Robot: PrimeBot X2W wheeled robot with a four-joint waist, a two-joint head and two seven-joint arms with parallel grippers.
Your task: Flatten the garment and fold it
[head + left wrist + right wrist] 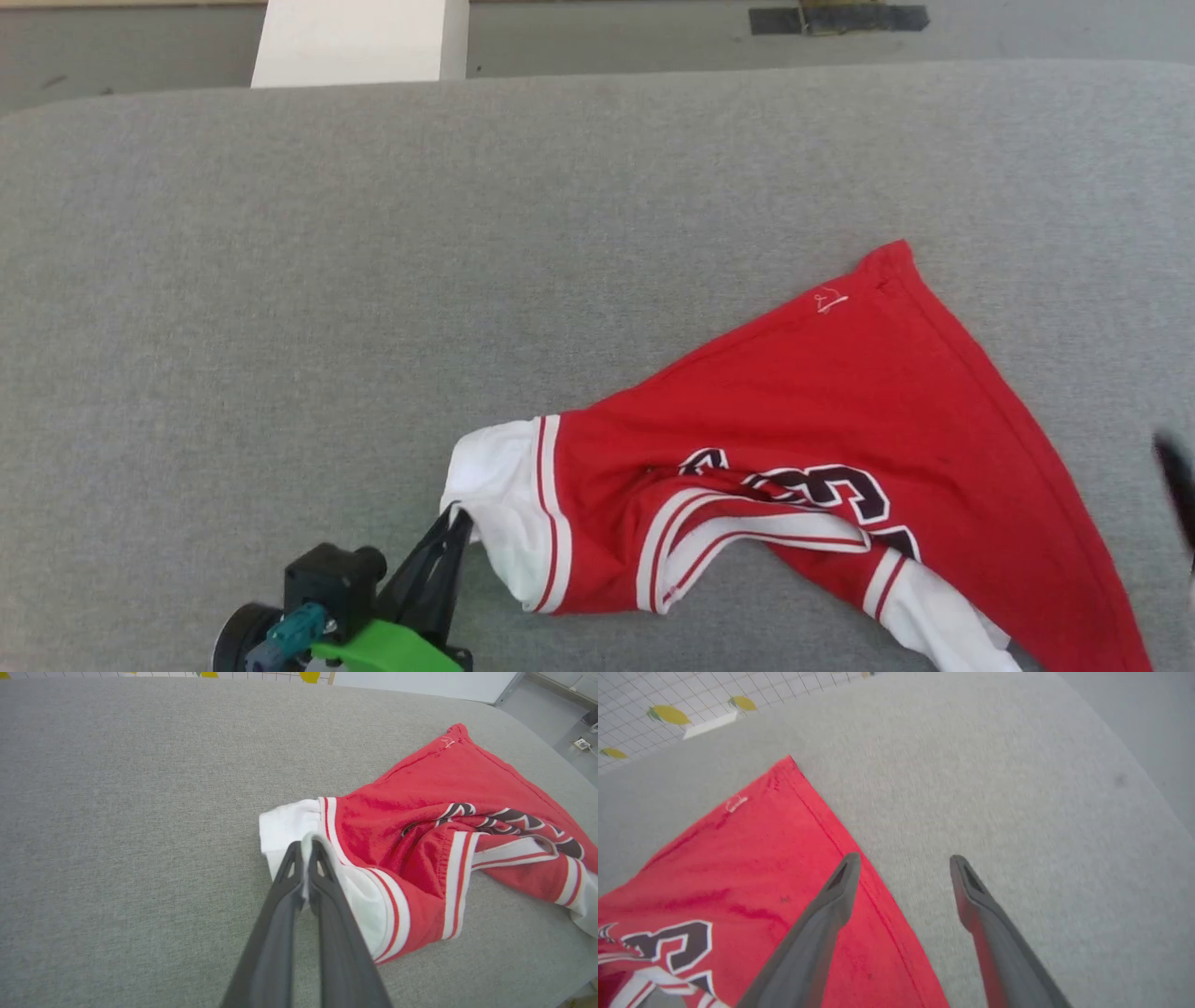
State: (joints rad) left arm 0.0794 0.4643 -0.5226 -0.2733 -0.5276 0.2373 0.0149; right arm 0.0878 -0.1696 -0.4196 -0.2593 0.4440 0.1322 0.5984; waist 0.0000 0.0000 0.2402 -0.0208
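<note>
Where the left gripper [304, 847] is closing: on a fold of the garment's white sleeve [285, 826], both fingers pressing together with cloth pinched between the tips.
Left gripper, position: sitting at the near left end of the garment, fingers reaching up and to the right onto the sleeve in the head view.
Right gripper [905, 859]: fingers standing wide apart and grasping nothing; one finger is hanging over the red cloth just inside its side edge, the other over bare table. Its wrist view is blurring.
Garment [840, 401]: lying crumpled on the grey table [373, 280], right of centre, and running off the bottom edge of the head view.
Striped trim [549, 513]: bordering the pinched sleeve where white is meeting red.
Lettering [822, 490]: partly showing, with a fold of striped cloth lying over its lower part.
Hem logo [830, 301]: facing up near the far pointed corner.
</note>
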